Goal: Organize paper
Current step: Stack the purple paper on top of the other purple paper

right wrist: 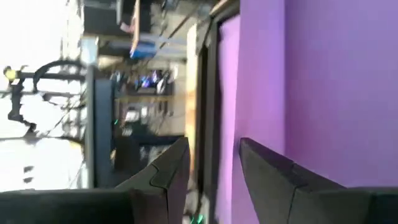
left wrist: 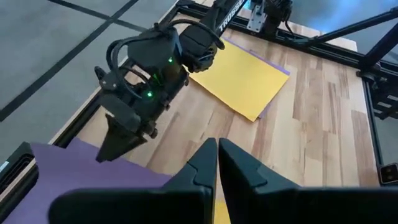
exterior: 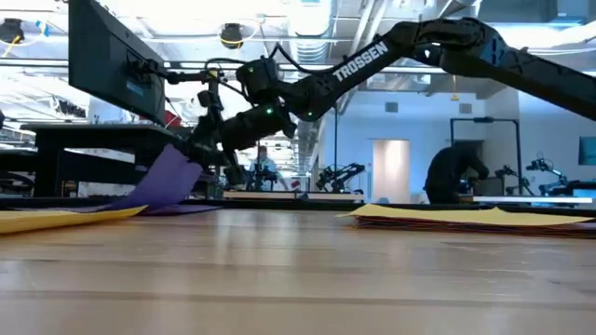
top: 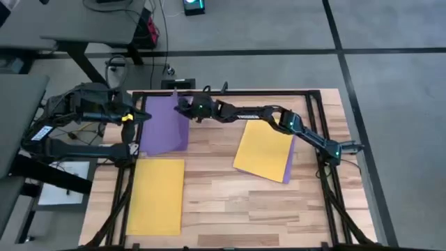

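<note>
A purple sheet lies at the table's far left, with its right side raised off the wood. My right gripper reaches across to its far right corner. The fingers are open, and the sheet's edge shows in the gap between them. My left gripper is shut over the sheet's left edge. One yellow sheet lies flat at the near left. Another yellow sheet lies on a purple one at the right. My right gripper comes level from the table's right, its parted fingers on either side of the purple sheet's far right edge. That edge slants up from the table toward the fingers. Whether a pad touches the sheet, I cannot tell. My left gripper's shut fingertips are over the purple sheet's left edge. Whether they touch it, I cannot tell.
A black metal frame runs along the table's edges, close behind the purple sheet. Bare wood lies between the two stacks and along the near edge. A dark desk stands beyond the far left corner.
</note>
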